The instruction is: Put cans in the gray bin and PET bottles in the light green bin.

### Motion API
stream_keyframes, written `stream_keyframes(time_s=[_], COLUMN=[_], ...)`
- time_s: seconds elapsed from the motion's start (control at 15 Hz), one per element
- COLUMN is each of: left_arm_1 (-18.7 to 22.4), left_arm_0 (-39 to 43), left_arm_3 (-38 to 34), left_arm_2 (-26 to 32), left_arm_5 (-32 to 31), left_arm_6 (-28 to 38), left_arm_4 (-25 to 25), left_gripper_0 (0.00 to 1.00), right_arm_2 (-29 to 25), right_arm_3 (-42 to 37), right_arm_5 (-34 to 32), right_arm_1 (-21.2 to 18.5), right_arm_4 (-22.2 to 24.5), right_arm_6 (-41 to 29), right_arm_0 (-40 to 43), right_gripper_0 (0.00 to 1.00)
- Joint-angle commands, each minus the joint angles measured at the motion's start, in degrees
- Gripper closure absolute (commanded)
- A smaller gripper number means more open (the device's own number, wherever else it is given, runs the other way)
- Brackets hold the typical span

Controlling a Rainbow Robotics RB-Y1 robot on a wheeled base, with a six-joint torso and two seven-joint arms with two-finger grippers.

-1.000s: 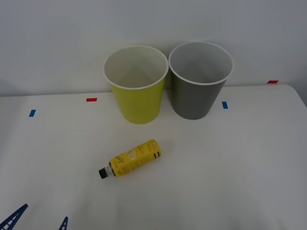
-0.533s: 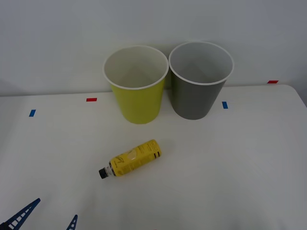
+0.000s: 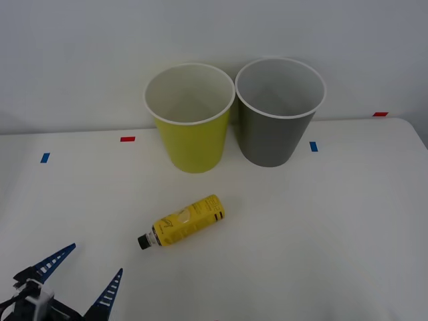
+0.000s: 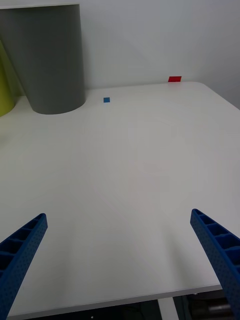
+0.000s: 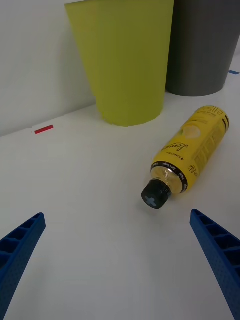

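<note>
Just ahead of the left gripper, whose fingers are spread wide and hold nothing, the PET bottle lies on its side on the table. It looks light, smooth and ready to roll, so the round yellow middle is the best place to squeeze. The right gripper waits wide open too, well apart from it.

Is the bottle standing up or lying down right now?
Lying down: the PET bottle rests on its side on the table, black cap toward the robot.

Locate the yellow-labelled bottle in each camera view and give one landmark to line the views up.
Front view: the PET bottle lies on its side on the table, nearer the robot than the light green bin, cap toward the left end effector.
Left wrist view: bottle ahead of the open fingers, cap nearest.
Right wrist view: not in it.
Shared landmark: the gray bin.
</note>
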Motion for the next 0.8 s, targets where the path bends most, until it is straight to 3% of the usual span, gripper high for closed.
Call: stream_keyframes(time_s=[0.07,0.33,0.47,0.6,0.8], left_arm_1=[3.64,6.71,9.26,11.81,13.13], left_arm_0=[-4.97,-12.53,-14.64,-16.75,-18.86], left_arm_3=[-3.25,-5.36,-11.87,-15.91,-16.17], left_arm_2=[-3.27,-8.28,-11.09,-12.94,-13.20], left_arm_5=[9.23,19.78,31.12,38.50,39.82], left_arm_6=[0.08,0.26,0.26,0.00,-0.27], left_arm_4=[0.08,0.61,0.78,1.58,5.00], left_gripper_0=[0.00,0.00,0.00,0.00,0.06], right_arm_2=[-0.01,-0.01,-0.01,-0.01,-0.01], right_arm_3=[0.01,0.01,0.01,0.01,0.01], right_arm_5=[0.00,0.00,0.00,0.00,0.00], right_arm_1=[0.00,0.00,0.00,0.00,0.00], right_arm_4=[0.00,0.00,0.00,0.00,0.00], right_arm_6=[0.00,0.00,0.00,0.00,0.00], right_arm_0=[0.00,0.00,0.00,0.00,0.00], right_gripper_0=[0.00,0.00,0.00,0.00,0.00])
